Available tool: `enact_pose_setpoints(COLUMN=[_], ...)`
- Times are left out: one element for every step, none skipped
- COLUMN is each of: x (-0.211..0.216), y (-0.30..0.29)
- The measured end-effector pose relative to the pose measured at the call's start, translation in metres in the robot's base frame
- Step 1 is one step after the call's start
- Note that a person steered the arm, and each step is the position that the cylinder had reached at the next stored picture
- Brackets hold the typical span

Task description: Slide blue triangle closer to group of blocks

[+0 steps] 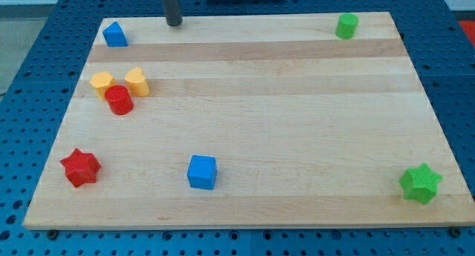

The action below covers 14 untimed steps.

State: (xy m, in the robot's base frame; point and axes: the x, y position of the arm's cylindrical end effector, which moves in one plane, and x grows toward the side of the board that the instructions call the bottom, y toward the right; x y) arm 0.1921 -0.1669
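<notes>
The blue triangle (114, 35) sits at the board's top left corner. Below it, a group of three blocks stands close together: a yellow hexagon (102, 84), a yellow heart-shaped block (137, 81) and a red cylinder (119, 100). My tip (174, 22) rests at the board's top edge, to the right of the blue triangle and apart from it.
A red star (80, 168) lies at the bottom left. A blue cube (202, 172) sits at the bottom middle. A green star (421, 183) is at the bottom right, a green cylinder (346, 25) at the top right. The wooden board (267, 100) lies on a blue perforated table.
</notes>
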Motion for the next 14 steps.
enact_pose_setpoints(x=[0.0,0.04,0.092,0.067,0.048,0.115,0.139,0.124,0.111,0.111,0.111,0.111,0.105,0.096], y=[-0.08,-0.086,-0.079,-0.08,-0.11,-0.136,-0.092,-0.096,-0.11,-0.11,-0.11,-0.11,-0.11,-0.11])
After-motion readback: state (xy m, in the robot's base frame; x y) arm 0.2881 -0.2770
